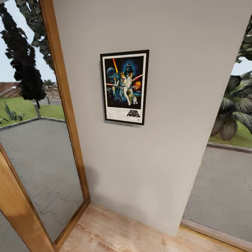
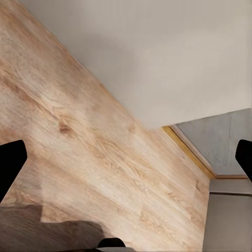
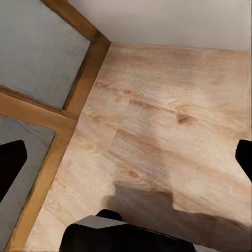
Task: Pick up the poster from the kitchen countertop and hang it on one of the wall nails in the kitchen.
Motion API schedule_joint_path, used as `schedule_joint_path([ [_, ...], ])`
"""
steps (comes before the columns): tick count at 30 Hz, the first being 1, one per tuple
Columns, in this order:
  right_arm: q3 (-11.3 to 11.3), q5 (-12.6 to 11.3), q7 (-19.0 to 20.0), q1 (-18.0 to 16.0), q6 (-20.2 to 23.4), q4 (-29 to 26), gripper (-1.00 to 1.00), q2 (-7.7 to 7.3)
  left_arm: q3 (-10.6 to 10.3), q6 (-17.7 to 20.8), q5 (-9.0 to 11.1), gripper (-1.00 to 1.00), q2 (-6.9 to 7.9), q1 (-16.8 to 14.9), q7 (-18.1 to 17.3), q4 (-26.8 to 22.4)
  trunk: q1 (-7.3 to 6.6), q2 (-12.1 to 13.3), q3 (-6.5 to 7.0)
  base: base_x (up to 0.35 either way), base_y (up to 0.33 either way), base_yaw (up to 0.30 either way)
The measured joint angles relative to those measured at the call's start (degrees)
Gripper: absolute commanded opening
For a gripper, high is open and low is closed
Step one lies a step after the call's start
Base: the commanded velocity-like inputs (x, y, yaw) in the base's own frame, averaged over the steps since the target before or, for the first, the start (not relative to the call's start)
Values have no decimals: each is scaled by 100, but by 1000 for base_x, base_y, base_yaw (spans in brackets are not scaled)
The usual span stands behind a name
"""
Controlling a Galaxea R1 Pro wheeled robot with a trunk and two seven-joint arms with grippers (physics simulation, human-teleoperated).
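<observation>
The poster [image 1: 125,87] hangs flat and upright on the grey wall [image 1: 175,122], high up and a little left of the wall's middle, between a wood-framed glass door [image 1: 66,115] on the left and an opening to the paved yard on the right. No nail can be made out; it would be hidden behind the frame. The poster looks slightly tilted, though that may only be the slant of the head view.

The left claw [image 2: 126,157] is spread wide, its two dark fingertips [image 2: 10,165] at the far edges of its wrist view, nothing between them, and it looks down on the wooden floor [image 2: 94,157]. The right claw [image 3: 126,157] is likewise spread and empty above the floor by the door frame [image 3: 79,86].

Judging by this, the hanging is done and nothing plainly remains.
</observation>
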Motion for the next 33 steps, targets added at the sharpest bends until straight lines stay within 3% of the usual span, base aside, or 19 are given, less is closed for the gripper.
schedule_joint_path([
  [8,20,-13,-70,11,-261,1007,100,-159,27,3,1,100,0,0,16,3,0,0,0,0,0,0],
  [11,47,-37,-634,12,-286,1409,100,-177,45,-1,-6,100,8,0,322,33,0,0,0,0,0,0],
  [12,57,-30,-1212,13,-291,1528,100,-170,46,-5,-19,100,9,0,736,45,0,0,0,0,0,0],
  [17,74,-14,-2773,13,-293,1765,100,-128,37,-19,-47,100,2,3,2055,63,0,0,0,0,0,0],
  [18,76,-12,-2967,12,-292,1802,100,-125,32,-24,-56,100,-6,5,2602,69,0,0,0,0,0,0],
  [20,77,-9,-3285,12,-291,1859,100,-117,26,-27,-65,100,-15,7,3141,72,0,0,0,0,0,0],
  [22,79,-4,-3737,12,-283,1928,100,-108,20,-29,-83,100,-54,8,4231,76,0,0,0,0,0,0],
  [26,81,-6,-3894,12,-280,1991,100,-77,16,-26,-91,100,-137,9,5110,71,0,0,0,0,0,0],
  [27,84,-7,-3952,13,-278,2025,100,29,15,-30,-57,100,-256,8,5756,80,0,0,0,0,0,0],
  [33,83,-14,-3968,12,-278,2037,100,148,14,-21,-54,100,-329,7,5972,92,0,0,0,0,0,0],
])
